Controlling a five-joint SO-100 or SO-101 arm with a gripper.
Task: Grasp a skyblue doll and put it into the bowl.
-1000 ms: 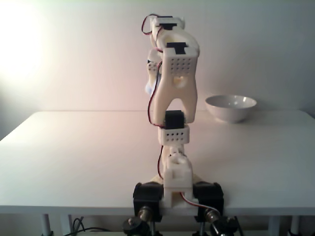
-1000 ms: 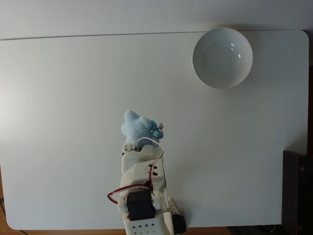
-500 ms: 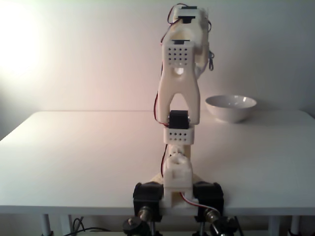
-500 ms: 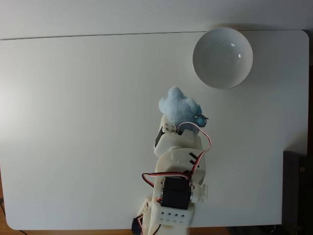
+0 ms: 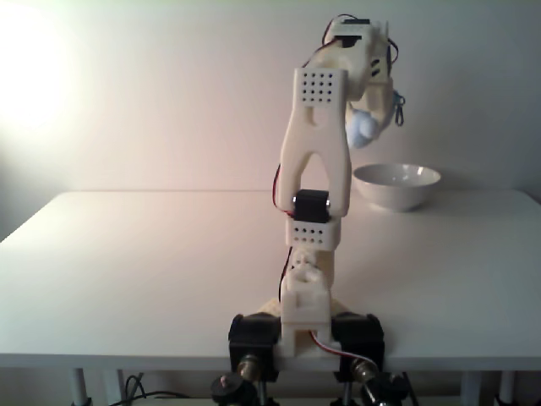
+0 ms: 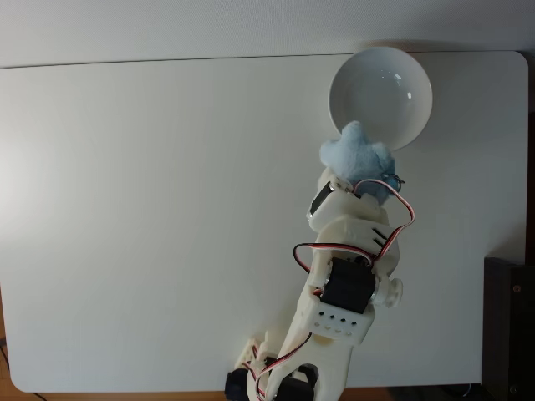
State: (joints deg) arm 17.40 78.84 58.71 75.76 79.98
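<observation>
The skyblue doll [image 6: 354, 155] is a fluffy pale-blue lump held up in the air by my gripper [image 6: 355, 171], which is shut on it. Seen from above, the doll overlaps the near rim of the white bowl [image 6: 382, 88] at the table's far right corner. In the fixed view from the front, part of the doll [image 5: 363, 128] peeks out to the right of the raised arm, well above the bowl [image 5: 396, 184] and a little to its left. The fingertips themselves are hidden under the plush and the arm.
The white table [image 6: 150, 209] stretches wide to the left of the arm. The arm's base [image 5: 304, 334] is clamped at the table's near edge. A dark object [image 6: 510, 326] stands beside the table's right edge.
The arm has swung to the right and stretched farther out, carrying the doll from mid-table to the near rim of the bowl. The bowl has not moved.
</observation>
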